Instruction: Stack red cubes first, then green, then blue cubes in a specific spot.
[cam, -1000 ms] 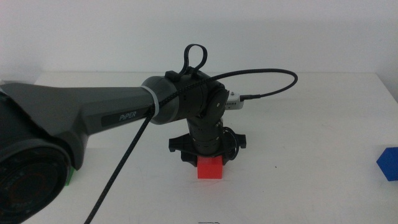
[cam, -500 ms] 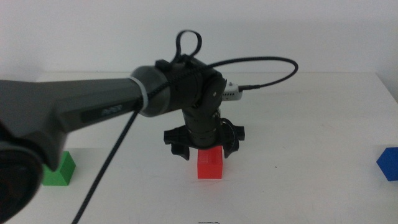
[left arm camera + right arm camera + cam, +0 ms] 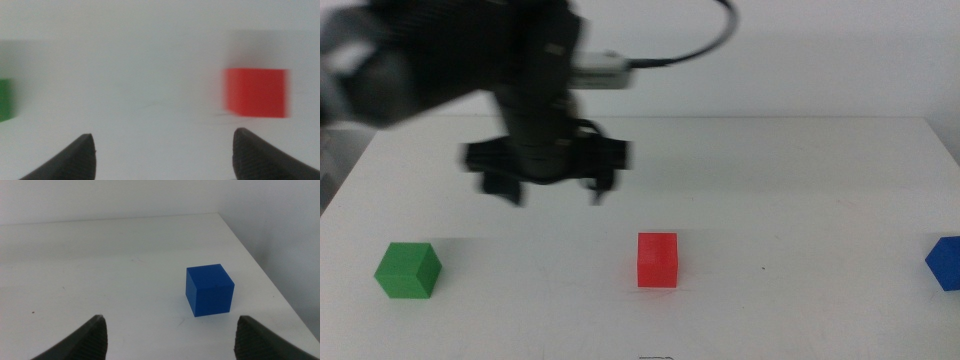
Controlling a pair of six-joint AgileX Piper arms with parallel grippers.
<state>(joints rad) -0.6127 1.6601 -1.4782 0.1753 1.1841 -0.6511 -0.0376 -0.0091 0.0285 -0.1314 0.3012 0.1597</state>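
Red cube placed; I swing my left arm toward the green one.

Half a second ago my left gripper (image 3: 555,190) stood over the red cube (image 3: 658,260); it has since lifted clear and moved up and to the left, jaws spread wide and empty, touching nothing. The red cube sits alone at mid-table, so step 1 looks finished to me and 2 cubes remain. The green cube (image 3: 408,270) rests well apart at the table's near left, the blue cube (image 3: 945,263) at the far right edge. My right gripper (image 3: 170,330) waits near the blue cube, jaws apart, holding nothing.
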